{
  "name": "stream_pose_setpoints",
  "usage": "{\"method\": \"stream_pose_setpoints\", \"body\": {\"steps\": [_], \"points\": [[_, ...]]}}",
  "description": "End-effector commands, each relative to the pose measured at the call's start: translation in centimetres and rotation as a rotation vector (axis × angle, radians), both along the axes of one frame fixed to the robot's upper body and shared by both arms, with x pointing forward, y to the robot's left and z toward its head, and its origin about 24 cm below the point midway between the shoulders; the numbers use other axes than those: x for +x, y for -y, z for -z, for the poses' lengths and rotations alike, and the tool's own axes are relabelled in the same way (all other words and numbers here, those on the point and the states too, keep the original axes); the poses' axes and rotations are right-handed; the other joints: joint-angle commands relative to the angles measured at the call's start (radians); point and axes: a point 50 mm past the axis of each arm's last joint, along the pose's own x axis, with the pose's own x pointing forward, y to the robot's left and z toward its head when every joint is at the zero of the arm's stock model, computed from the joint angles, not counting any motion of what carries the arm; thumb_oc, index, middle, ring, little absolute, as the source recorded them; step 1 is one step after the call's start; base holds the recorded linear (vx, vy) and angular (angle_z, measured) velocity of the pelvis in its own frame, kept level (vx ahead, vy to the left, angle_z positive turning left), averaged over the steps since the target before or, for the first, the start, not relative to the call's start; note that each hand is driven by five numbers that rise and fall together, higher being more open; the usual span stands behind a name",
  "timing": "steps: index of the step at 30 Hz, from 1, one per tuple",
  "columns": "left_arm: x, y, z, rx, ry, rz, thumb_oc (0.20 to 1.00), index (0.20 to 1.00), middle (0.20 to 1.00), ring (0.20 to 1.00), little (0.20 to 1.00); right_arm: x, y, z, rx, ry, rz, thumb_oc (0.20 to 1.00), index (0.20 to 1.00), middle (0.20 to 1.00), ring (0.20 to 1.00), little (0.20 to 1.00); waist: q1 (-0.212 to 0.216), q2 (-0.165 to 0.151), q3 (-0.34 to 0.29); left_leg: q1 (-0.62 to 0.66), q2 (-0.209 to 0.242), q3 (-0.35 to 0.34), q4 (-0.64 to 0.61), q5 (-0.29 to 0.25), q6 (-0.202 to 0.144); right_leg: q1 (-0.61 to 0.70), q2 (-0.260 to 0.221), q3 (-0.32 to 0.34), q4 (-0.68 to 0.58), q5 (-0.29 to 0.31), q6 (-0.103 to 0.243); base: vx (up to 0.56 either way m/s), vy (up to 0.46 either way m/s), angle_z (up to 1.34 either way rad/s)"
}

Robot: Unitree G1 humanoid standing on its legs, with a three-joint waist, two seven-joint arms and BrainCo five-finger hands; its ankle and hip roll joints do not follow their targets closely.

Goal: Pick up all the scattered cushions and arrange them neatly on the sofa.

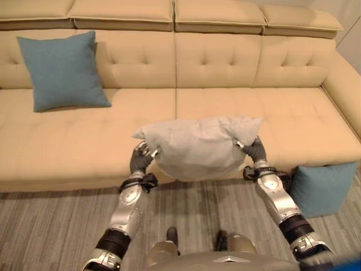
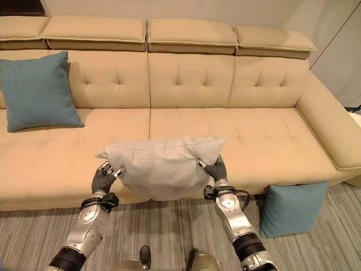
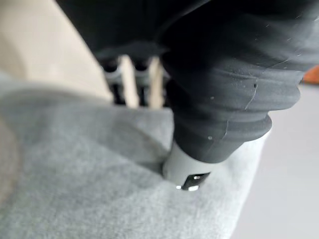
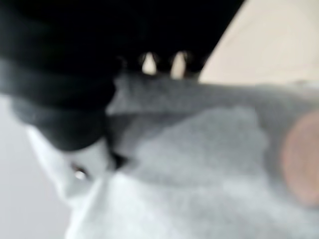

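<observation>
Grey cushion (image 1: 197, 148) held up before the sofa (image 1: 225, 118).
Left hand (image 1: 141, 159) and right hand (image 1: 255, 150) pinch its ends, fingers curled; blue cushions at ten o'clock (image 1: 62, 70) and four o'clock (image 1: 321, 189).

A long tan sofa (image 2: 186, 118) runs across the room, from left to right. Its back has soft squares with little buttons. Flat tan pads sit along the top at the far side. Its right arm slopes down toward the near side. The floor (image 2: 169, 231) in front is grey with thin stripes. A pale wall (image 2: 169, 10) stands behind the sofa.
</observation>
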Motion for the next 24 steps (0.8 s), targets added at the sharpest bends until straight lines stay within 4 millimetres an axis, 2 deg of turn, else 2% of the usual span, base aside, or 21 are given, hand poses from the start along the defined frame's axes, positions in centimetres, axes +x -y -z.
{"method": "stream_pose_setpoints", "body": {"steps": [1, 2, 4, 5, 7, 9, 10, 11, 13, 15, 16, 19, 22, 24], "points": [[1.9, 4.1, -3.8, 0.02, 0.225, 0.196, 0.2, 0.2, 0.2, 0.2, 0.2, 2.0, -2.1, -5.1, 0.015, 0.239, -0.116, 0.2, 0.2, 0.2, 0.2, 0.2, -0.009, -0.017, -0.025, 0.054, -0.046, -0.09, 0.063, -0.107, -0.054, 0.058, 0.045, 0.04, -0.068, 0.067, 0.012, 0.15, -0.054, 0.62], [2.0, 4.3, -3.8, 0.011, 0.226, 0.2, 0.2, 0.2, 0.2, 0.2, 0.2, 2.0, -1.8, -5.0, 0.016, 0.238, -0.107, 0.2, 0.2, 0.2, 0.2, 0.2, -0.014, -0.022, -0.026, 0.055, -0.051, -0.099, 0.067, -0.108, -0.063, 0.072, 0.052, 0.046, -0.084, 0.073, 0.005, 0.22, -0.111, 0.9], [1.9, 5.1, -3.5, -0.017, 0.212, 0.22, 0.2, 0.2, 0.2, 0.2, 0.2, 1.4, -0.6, -4.4, -0.001, 0.22, -0.074, 0.2, 0.2, 0.2, 0.2, 0.2, -0.033, -0.031, -0.049, 0.051, -0.04, -0.101, 0.107, -0.132, -0.106, 0.133, 0.055, -0.013, -0.124, 0.065, -0.011, 0.32, -0.177, 0.85], [1.8, 5.3, -3.4, -0.024, 0.207, 0.228, 0.2, 0.2, 0.2, 0.2, 0.2, 1.2, -0.2, -4.3, 0.001, 0.216, -0.063, 0.2, 0.2, 0.2, 0.2, 0.2, -0.039, -0.036, -0.049, 0.026, -0.029, -0.095, 0.179, -0.128, -0.123, 0.152, 0.053, -0.027, -0.129, 0.06, -0.02, 0.21, -0.14, 0.87], [1.7, 5.6, -3.1, -0.032, 0.194, 0.237, 0.2, 0.2, 0.2, 0.2, 0.2, 1.2, 0.3, -4.1, -0.006, 0.208, -0.047, 0.2, 0.2, 0.2, 0.2, 0.2, -0.038, -0.045, -0.043, -0.036, -0.002, -0.071, 0.301, -0.111, -0.141, 0.189, 0.053, -0.047, -0.144, 0.042, -0.038, 0.13, -0.108, 0.69], [1.7, 5.6, -3.0, -0.04, 0.186, 0.237, 0.2, 0.2, 0.2, 0.2, 0.2, 1.2, 0.3, -4.0, -0.004, 0.199, -0.043, 0.2, 0.2, 0.2, 0.2, 0.2, -0.029, -0.056, -0.034, -0.101, 0.013, -0.053, 0.343, -0.111, -0.135, 0.209, 0.052, -0.049, -0.155, 0.026, -0.047, 0.07, -0.066, 0.21], [1.6, 5.6, -2.9, -0.034, 0.18, 0.237, 0.2, 0.2, 0.2, 0.2, 0.2, 1.2, 0.4, -4.0, 0.0, 0.198, -0.041, 0.2, 0.2, 0.2, 0.2, 0.2, -0.022, -0.063, -0.034, -0.128, 0.014, -0.05, 0.327, -0.121, -0.125, 0.217, 0.053, -0.05, -0.162, 0.022, -0.048, 0.1, -0.047, 0.12], [1.6, 5.6, -2.9, -0.026, 0.177, 0.238, 0.2, 0.2, 0.2, 0.2, 0.2, 1.2, 0.4, -4.0, 0.0, 0.199, -0.038, 0.2, 0.2, 0.2, 0.2, 0.2, -0.016, -0.067, -0.035, -0.151, 0.018, -0.054, 0.297, -0.109, -0.12, 0.224, 0.058, -0.05, -0.166, 0.019, -0.047, 0.13, -0.033, -0.04], [1.7, 5.5, -3.1, -0.017, 0.18, 0.24, 0.2, 0.2, 0.2, 0.2, 0.2, 1.2, 0.4, -3.9, 0.003, 0.195, -0.034, 0.2, 0.2, 0.2, 0.2, 0.2, -0.006, -0.067, -0.035, -0.169, 0.027, -0.063, 0.231, -0.063, -0.122, 0.233, 0.072, -0.048, -0.166, 0.007, -0.049, 0.13, 0.003, -0.06], [1.8, 5.3, -3.2, -0.006, 0.18, 0.236, 0.2, 0.2, 0.2, 0.2, 0.2, 1.2, 0.4, -3.8, 0.003, 0.187, -0.029, 0.2, 0.2, 0.2, 0.2, 0.2, 0.008, -0.064, -0.033, -0.194, 0.044, -0.064, 0.147, 0.009, -0.135, 0.262, 0.091, -0.041, -0.172, -0.013, -0.053, 0.15, 0.044, -0.05], [1.8, 5.3, -3.2, -0.004, 0.179, 0.234, 0.2, 0.2, 0.2, 0.2, 0.2, 1.2, 0.4, -3.7, 0.005, 0.183, -0.024, 0.2, 0.2, 0.2, 0.2, 0.2, 0.013, -0.062, -0.035, -0.201, 0.05, -0.063, 0.119, 0.024, -0.14, 0.273, 0.097, -0.041, -0.176, -0.02, -0.053, 0.17, 0.061, -0.1], [1.8, 5.2, -3.3, -0.002, 0.182, 0.232, 0.2, 0.2, 0.2, 0.2, 0.2, 1.2, 0.5, -3.4, 0.013, 0.171, -0.014, 0.2, 0.2, 0.2, 0.2, 0.2, 0.03, -0.068, -0.031, -0.255, 0.056, -0.063, 0.11, 0.048, -0.148, 0.307, 0.104, -0.024, -0.173, -0.042, -0.059, 0.17, 0.09, -0.13], [1.3, 5.1, -2.9, 0.004, 0.171, 0.245, 0.2, 0.2, 0.2, 0.2, 0.2, 1.0, 0.0, -3.3, 0.013, 0.169, -0.029, 0.2, 0.2, 0.2, 0.2, 0.2, 0.036, -0.052, -0.055, -0.187, 0.061, -0.076, 0.051, 0.073, -0.144, 0.328, 0.112, -0.011, -0.161, -0.055, -0.054, 0.2, 0.16, -0.27], [1.1, 4.8, -2.7, 0.019, 0.158, 0.246, 0.2, 0.2, 0.2, 0.2, 0.2, 0.9, -0.3, -3.2, 0.024, 0.166, -0.037, 0.2, 0.2, 0.2, 0.2, 0.2, 0.038, -0.058, -0.065, -0.161, 0.055, -0.068, 0.061, 0.062, -0.135, 0.332, 0.1, 0.002, -0.133, -0.062, -0.049, 0.19, 0.185, -0.45]]}}
